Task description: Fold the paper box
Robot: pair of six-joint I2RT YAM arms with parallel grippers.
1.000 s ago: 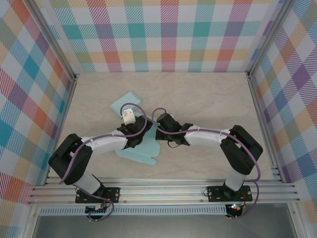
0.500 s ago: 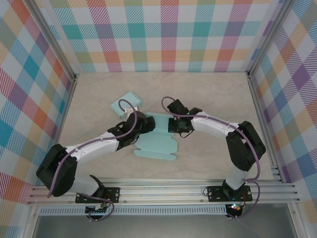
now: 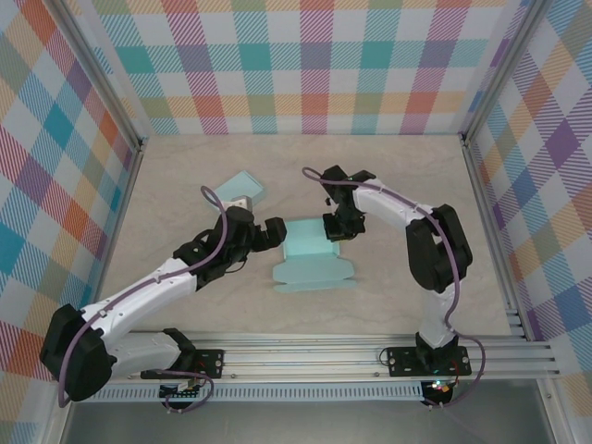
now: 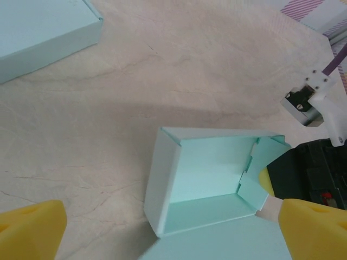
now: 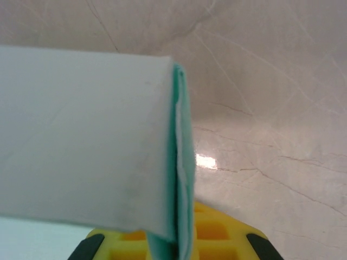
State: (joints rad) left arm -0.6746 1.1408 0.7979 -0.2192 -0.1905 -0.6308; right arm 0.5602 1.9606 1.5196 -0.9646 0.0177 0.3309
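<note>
1. Top external view: one pale, marble-look table (image 3: pixel 398 176) takes up the floor of the cell, and three plaid walls (image 3: pixel 314 65) close it in at the left, back and right.
2. Two arms reach in from the near edge. The left arm (image 3: pixel 148 287) stretches diagonally toward the middle, and the right arm (image 3: pixel 421 231) bends back and inward.
3. There are two mint-coloured paper things. The first is the paper box (image 3: pixel 310 264), which sits near the middle of the table between the two grippers. It is partly folded, with walls raised around a shallow tray and one flap lying flat on the near side. The left wrist view looks into its open tray (image 4: pixel 206 184).
4. The second is a closed mint box (image 3: pixel 248 185), which lies apart from the first, behind the left wrist, at the upper left of the left wrist view (image 4: pixel 38 27).
5. There are two grippers. The left gripper (image 3: pixel 270 236) is just beside the box's left side, jaws spread wide and holding nothing. Its two yellow fingertips (image 4: pixel 32 227) sit at either lower corner of the left wrist view.
6. The right gripper (image 3: pixel 335 227) is pressed together on the box's far-right wall. In the right wrist view the thin paper edge runs straight down into its yellow pads (image 5: pixel 211 233).
</note>
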